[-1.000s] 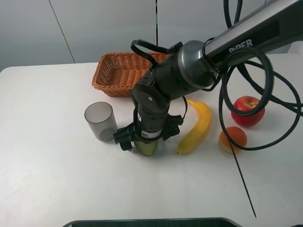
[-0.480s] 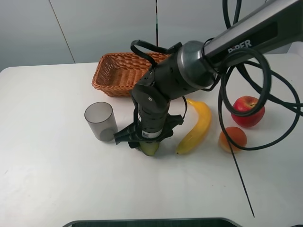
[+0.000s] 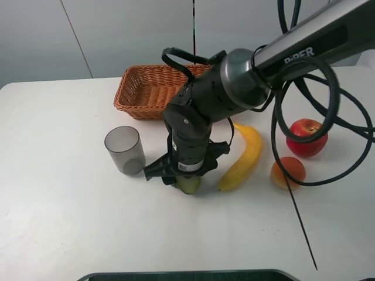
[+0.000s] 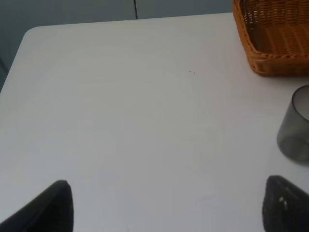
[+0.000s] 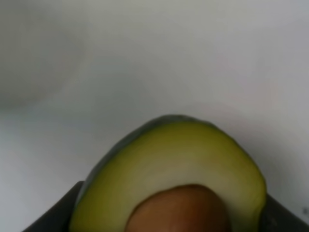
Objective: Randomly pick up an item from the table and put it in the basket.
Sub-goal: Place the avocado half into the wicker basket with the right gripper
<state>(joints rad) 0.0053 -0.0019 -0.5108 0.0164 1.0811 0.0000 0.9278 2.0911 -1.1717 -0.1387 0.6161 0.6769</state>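
Observation:
The halved avocado point(image 3: 189, 185) lies on the white table point(image 3: 58, 205) between the grey cup and the banana, mostly hidden under my right gripper point(image 3: 183, 174). The right arm reaches across the middle and comes down onto the avocado. In the right wrist view the avocado point(image 5: 169, 169) fills the gap, cut face and brown pit showing, with a dark finger point(image 5: 48, 217) touching each side. The wicker basket point(image 3: 146, 88) stands behind at the table's far edge and also shows in the left wrist view point(image 4: 275, 43). My left gripper point(image 4: 164, 212) is open and empty over bare table.
A grey translucent cup point(image 3: 124, 149) stands just left of the right gripper and shows in the left wrist view point(image 4: 295, 125). A yellow banana point(image 3: 243, 155) lies just right of it. A red apple point(image 3: 306, 136) and an orange-red fruit point(image 3: 287, 171) sit further right. Cables hang over them.
The right gripper's fingers have drawn in around the avocado, and the avocado has shifted slightly to the right. The left gripper shows no earlier view.

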